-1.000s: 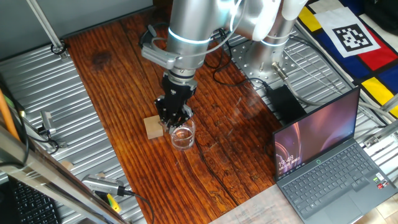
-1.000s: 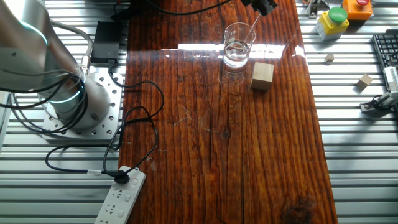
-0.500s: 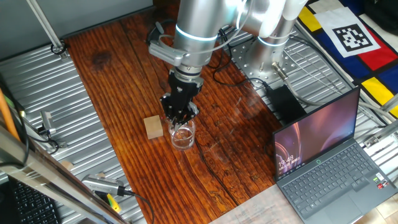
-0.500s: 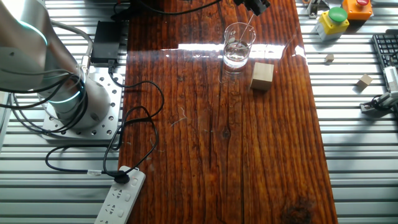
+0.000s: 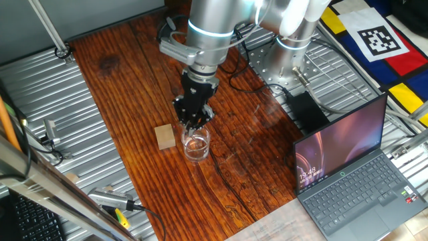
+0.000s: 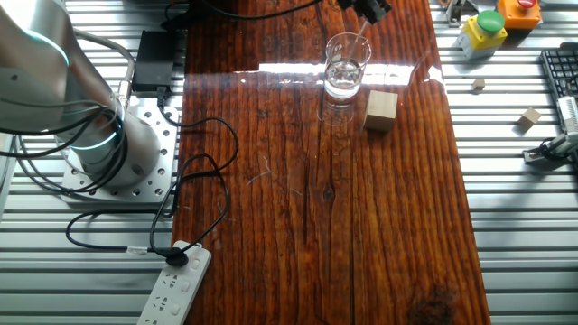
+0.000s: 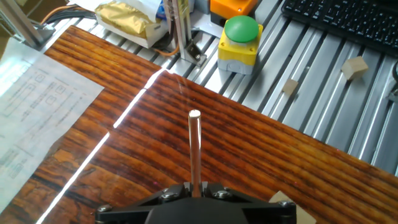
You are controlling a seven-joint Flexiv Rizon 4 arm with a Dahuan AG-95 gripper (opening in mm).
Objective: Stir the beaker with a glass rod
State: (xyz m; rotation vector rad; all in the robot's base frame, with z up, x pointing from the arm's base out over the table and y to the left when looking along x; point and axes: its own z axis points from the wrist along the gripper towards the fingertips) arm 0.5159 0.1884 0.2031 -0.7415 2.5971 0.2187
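The beaker [image 5: 196,144] is a small clear glass standing on the wooden table, with the tan wooden block [image 5: 164,136] just to its left. In the other fixed view the beaker [image 6: 345,74] holds some clear liquid. My gripper [image 5: 194,124] hangs right above the beaker's rim, shut on a thin glass rod [image 6: 359,36] that slants down into the beaker. In the hand view the rod [image 7: 195,146] sticks straight out from between the shut jaws of the gripper [image 7: 196,185]. The beaker itself does not show in that view.
An open laptop [image 5: 354,181] stands at the table's near right. The robot base [image 6: 108,149], cables [image 6: 194,194] and a power strip [image 6: 176,284] lie to one side. A green button box [image 7: 239,37] and small wood pieces [image 7: 354,67] sit on the metal rails beyond the table edge.
My gripper has shifted a little, away from the block side, and the rod has swept across inside the beaker. The beaker and block have not moved.
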